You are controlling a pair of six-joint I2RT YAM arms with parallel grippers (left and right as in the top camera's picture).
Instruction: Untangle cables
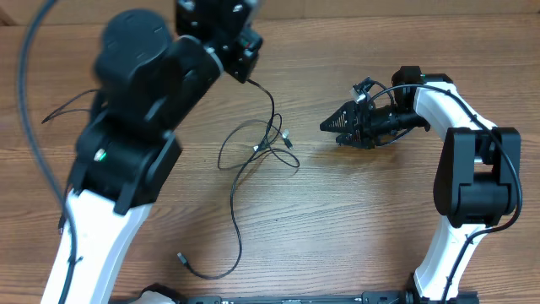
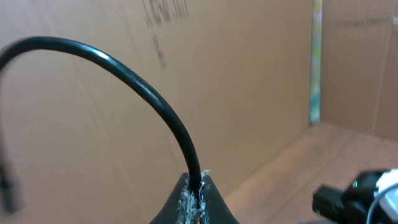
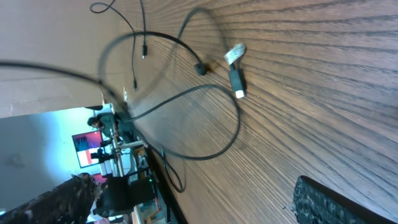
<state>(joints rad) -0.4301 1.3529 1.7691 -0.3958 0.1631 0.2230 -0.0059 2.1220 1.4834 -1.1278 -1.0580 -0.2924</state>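
Observation:
The cables point(image 1: 261, 149) lie as thin black loops mid-table, with small plug ends point(image 1: 288, 138) at their right side. One strand point(image 1: 234, 221) trails toward the front edge and ends in a plug point(image 1: 181, 256). My left gripper point(image 1: 245, 61) is raised at the back, shut on a cable point(image 2: 186, 146) that arcs up out of its jaws point(image 2: 198, 190) and hangs down to the loops. My right gripper point(image 1: 331, 127) is open and holds nothing, low over the table just right of the loops. In its wrist view the loops point(image 3: 186, 93) and a silver-tipped plug point(image 3: 237, 83) lie ahead of it.
Another thin black cord point(image 1: 67, 108) lies at the far left, partly hidden under my left arm point(image 1: 135, 110). Cardboard walls point(image 2: 249, 93) stand behind the table. The right arm's base point(image 1: 472, 181) stands at the right.

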